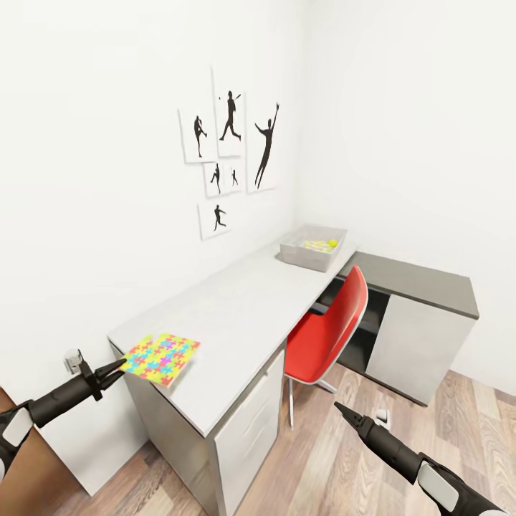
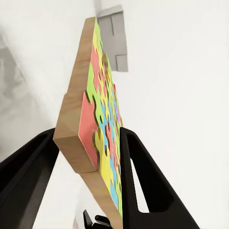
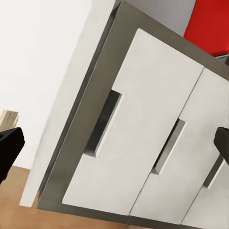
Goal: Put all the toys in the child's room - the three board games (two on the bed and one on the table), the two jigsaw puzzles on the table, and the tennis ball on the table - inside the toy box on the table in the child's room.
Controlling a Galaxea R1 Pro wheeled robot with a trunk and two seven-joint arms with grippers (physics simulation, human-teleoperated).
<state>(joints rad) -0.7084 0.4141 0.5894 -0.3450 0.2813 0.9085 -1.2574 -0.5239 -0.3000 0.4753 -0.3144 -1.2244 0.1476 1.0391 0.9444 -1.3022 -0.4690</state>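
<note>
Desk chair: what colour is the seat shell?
Red, on the chair; the head view shows it best.

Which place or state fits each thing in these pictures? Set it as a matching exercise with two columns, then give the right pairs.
Things
1. thin flat jigsaw puzzle with yellow, pink, blue and orange pieces
2. small yellow-green tennis ball
3. red moulded chair
4. right hand

Places or states
A. tucked under the long pale grey-white table
B. between the fingers of the left hand, at the table's near end
C. over the wood-plank floor, holding nothing
D. inside the shallow light grey toy box

Pairs: 1-B, 2-D, 3-A, 4-C
</note>
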